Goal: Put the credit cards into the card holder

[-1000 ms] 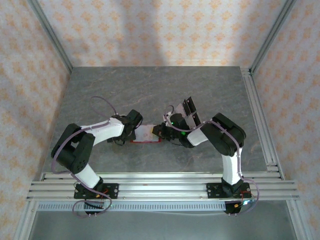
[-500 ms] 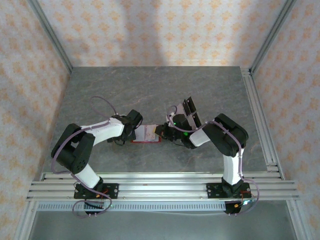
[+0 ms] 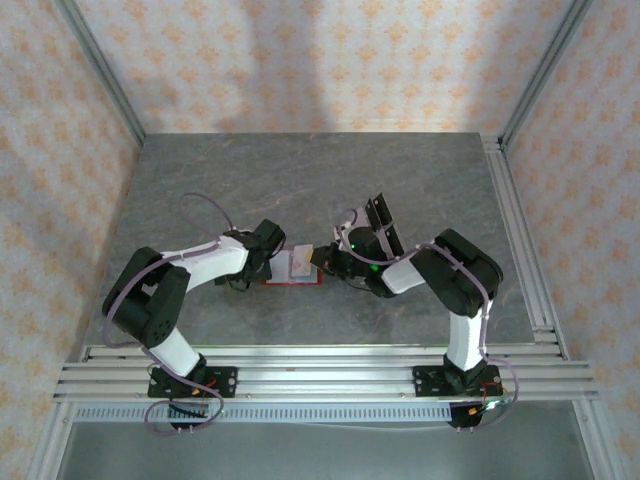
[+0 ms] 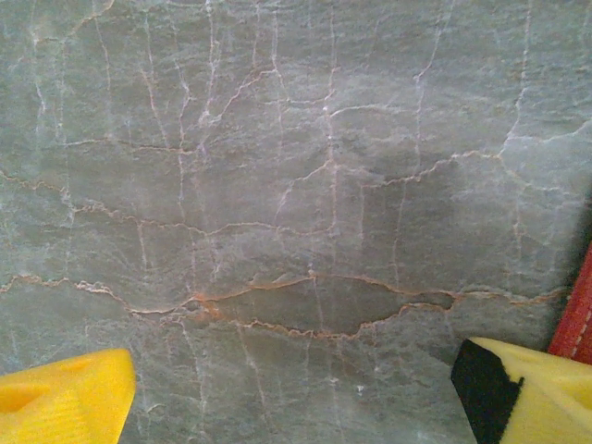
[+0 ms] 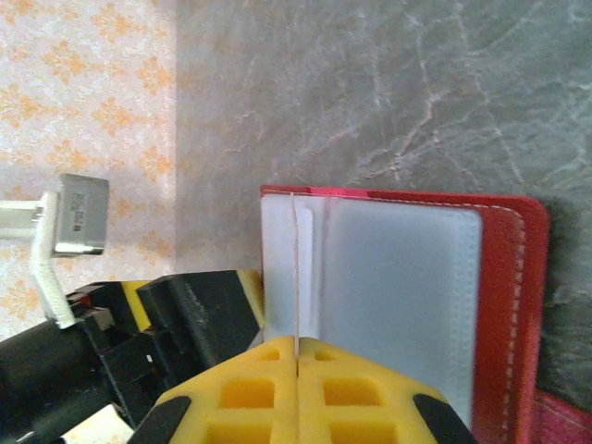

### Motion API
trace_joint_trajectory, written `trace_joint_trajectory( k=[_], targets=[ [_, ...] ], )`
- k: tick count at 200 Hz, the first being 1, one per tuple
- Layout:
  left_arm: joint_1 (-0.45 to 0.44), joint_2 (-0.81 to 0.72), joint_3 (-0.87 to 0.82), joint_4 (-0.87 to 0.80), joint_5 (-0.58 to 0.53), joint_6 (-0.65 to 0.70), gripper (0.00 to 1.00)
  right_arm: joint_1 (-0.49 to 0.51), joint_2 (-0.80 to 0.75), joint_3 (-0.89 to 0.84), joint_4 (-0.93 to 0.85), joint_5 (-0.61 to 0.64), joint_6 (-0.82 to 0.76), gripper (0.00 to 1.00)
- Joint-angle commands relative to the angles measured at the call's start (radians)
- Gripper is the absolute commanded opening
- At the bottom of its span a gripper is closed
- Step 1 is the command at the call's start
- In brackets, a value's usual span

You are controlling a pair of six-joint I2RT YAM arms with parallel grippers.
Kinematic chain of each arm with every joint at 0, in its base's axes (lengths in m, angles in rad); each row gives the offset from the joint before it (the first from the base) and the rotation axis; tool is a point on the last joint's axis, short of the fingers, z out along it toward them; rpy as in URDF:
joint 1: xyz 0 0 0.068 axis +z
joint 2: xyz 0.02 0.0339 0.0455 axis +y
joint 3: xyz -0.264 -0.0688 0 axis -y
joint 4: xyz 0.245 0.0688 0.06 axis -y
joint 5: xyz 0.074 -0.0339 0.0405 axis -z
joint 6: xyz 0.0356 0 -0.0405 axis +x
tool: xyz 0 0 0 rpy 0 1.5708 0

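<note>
The red card holder lies open on the table, its pale grey inside facing up. My right gripper is shut on one credit card, seen edge-on and standing over the holder's right part. In the top view that card sits above the holder, between my right gripper and my left gripper. My left gripper is open over bare table, and the holder's red edge lies just outside its right fingertip. More credit cards lie behind the right wrist.
The grey marble table has free room at the back and on both sides. Aluminium rails run along the right edge and along the near edge. Patterned walls close in the sides and back.
My right gripper has edged slightly right and up with the card, lifting it away from the holder. My left arm has stayed where it was.
</note>
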Motion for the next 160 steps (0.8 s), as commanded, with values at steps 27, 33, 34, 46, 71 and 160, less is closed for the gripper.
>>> trace_joint_trajectory(
  k=[27, 33, 34, 46, 71, 160],
  targets=[
    [-0.016, 0.03, -0.022, 0.004, 0.018, -0.001, 0.92, -0.005, -0.001, 0.02, 0.03, 0.004, -0.002, 0.0],
    [-0.016, 0.03, -0.022, 0.004, 0.018, 0.0, 0.92, -0.005, 0.003, 0.023, 0.029, 0.001, -0.002, 0.0],
    [-0.016, 0.029, -0.021, 0.004, 0.018, 0.001, 0.92, -0.005, 0.004, 0.023, 0.03, 0.001, -0.002, 0.0],
    [-0.015, 0.03, -0.022, 0.003, 0.015, 0.001, 0.92, -0.005, 0.015, 0.026, 0.034, -0.001, -0.001, 0.0],
    [-0.016, 0.03, -0.022, 0.0, 0.015, 0.001, 0.92, -0.002, 0.037, 0.032, 0.045, -0.005, 0.004, 0.0],
    [-0.016, 0.03, -0.03, 0.002, 0.013, 0.001, 0.92, 0.017, 0.088, 0.045, 0.083, -0.012, 0.024, 0.0]
  ],
)
